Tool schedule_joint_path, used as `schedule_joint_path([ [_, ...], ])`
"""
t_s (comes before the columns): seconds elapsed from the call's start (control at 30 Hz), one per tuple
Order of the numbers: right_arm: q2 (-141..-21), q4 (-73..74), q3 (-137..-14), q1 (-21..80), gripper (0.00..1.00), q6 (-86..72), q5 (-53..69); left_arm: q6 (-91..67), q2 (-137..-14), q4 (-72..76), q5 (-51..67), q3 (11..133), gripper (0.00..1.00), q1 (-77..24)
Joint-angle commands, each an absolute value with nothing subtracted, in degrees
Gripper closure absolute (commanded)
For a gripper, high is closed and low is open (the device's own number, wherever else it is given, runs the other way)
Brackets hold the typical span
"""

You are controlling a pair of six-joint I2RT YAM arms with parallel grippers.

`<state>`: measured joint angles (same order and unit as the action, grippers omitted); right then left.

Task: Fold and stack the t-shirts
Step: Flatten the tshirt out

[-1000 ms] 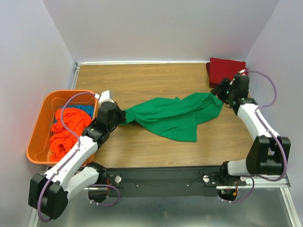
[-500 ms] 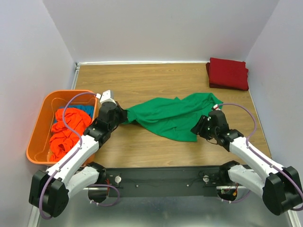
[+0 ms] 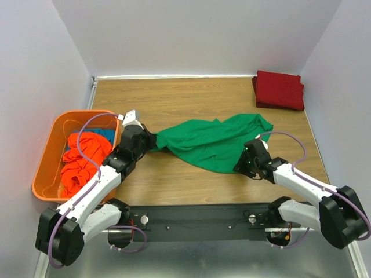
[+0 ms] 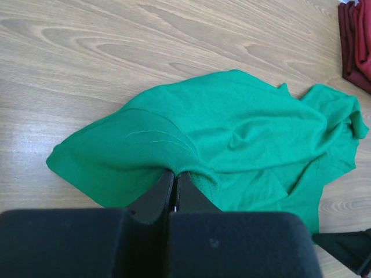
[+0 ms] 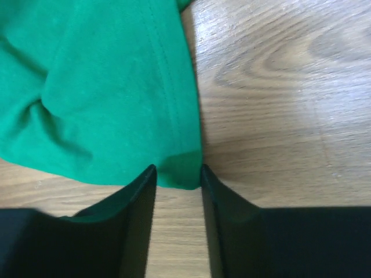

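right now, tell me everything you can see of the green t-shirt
The green t-shirt is bright green, soft knit cotton by the look, with a stitched hem along one edge. It lies unfolded and crumpled on the wooden table, stretched left to right with loose folds. The left tool is shut on its left end, pinching a bunch of cloth. The right tool straddles its near right corner, jaws apart, the corner between them.
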<state>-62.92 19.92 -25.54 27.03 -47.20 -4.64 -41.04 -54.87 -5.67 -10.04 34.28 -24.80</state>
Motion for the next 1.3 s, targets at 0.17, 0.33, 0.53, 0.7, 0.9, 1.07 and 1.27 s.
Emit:
schedule_joint_path([
  [0.17, -65.5, 18.7, -26.6, 28.7, 0.95, -49.3, -8.9, -41.1, -54.8, -3.8, -8.1, 33.9, 1.00, -24.4],
  [0.33, -56.7, 33.1, -40.1, 28.5, 0.99, -46.2, -20.3, -39.8, -54.8, -3.7, -4.8, 34.1, 1.00, -24.4],
  [0.53, -54.1, 42.9, -57.6, 22.5, 0.99, -37.7, -34.6, -38.9, -54.8, -1.8, 2.4, 31.7, 1.00, -25.7],
  [0.7, -53.6, 43.9, -62.6, 17.9, 0.99, -34.4, -36.5, -39.9, -56.2, -0.9, 3.5, 29.1, 0.94, -33.4],
  [0.9, -55.8, 44.0, -65.7, 16.2, 0.99, -31.4, -38.1, -45.2, -56.5, -1.1, 1.3, 25.4, 0.65, -38.4],
  [1.07, -58.3, 43.9, -66.2, 15.2, 0.99, -30.9, -38.1, -50.8, -52.1, -3.3, -2.9, 22.9, 0.54, -38.4],
  [1.27, -59.9, 42.5, -65.4, 14.9, 0.99, -31.0, -32.4, -58.1, -51.6, -11.4, -11.9, 23.2, 0.54, -38.3],
])
